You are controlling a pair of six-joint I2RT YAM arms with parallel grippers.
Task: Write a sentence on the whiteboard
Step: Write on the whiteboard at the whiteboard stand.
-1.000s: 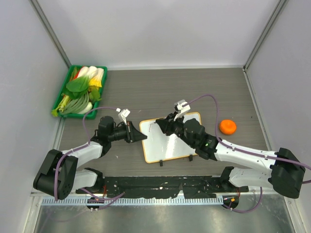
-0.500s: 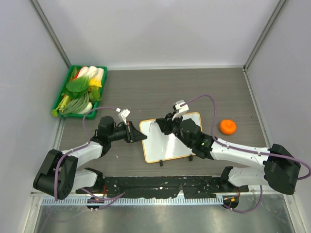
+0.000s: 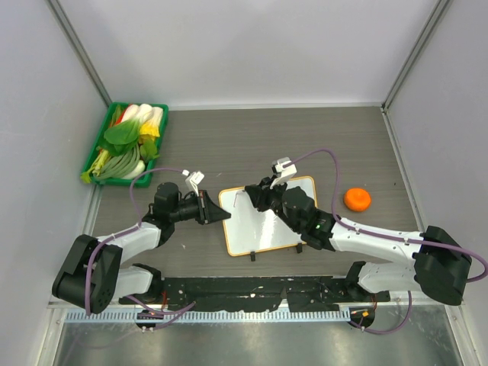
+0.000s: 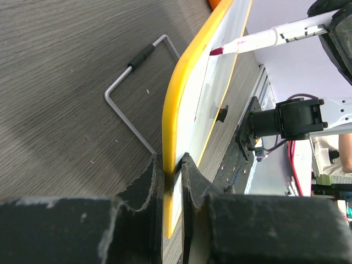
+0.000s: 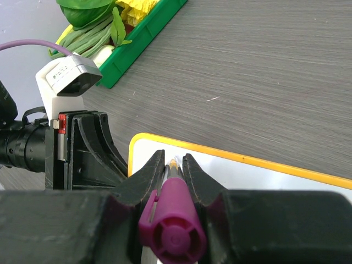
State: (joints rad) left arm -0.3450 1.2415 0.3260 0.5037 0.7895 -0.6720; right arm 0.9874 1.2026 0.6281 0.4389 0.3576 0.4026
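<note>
The whiteboard (image 3: pixel 263 221) with its orange frame is held tilted over the table; a thin first stroke shows near its top left corner. My left gripper (image 3: pixel 217 213) is shut on the board's left edge; in the left wrist view the frame (image 4: pixel 184 88) runs between the jaws. My right gripper (image 3: pixel 255 197) is shut on a purple marker (image 5: pixel 171 223) with its cap on the back end. The marker's tip (image 4: pixel 217 50) touches the board near its top left corner. The sentence does not show in any view.
A green tray of vegetables (image 3: pixel 126 141) stands at the back left. An orange (image 3: pixel 357 199) lies right of the board. A bent wire stand (image 4: pixel 132 93) lies on the table behind the board. Grey walls close in both sides.
My right gripper with the marker shifted slightly toward the board's top left corner. The left gripper and the board have not moved.
</note>
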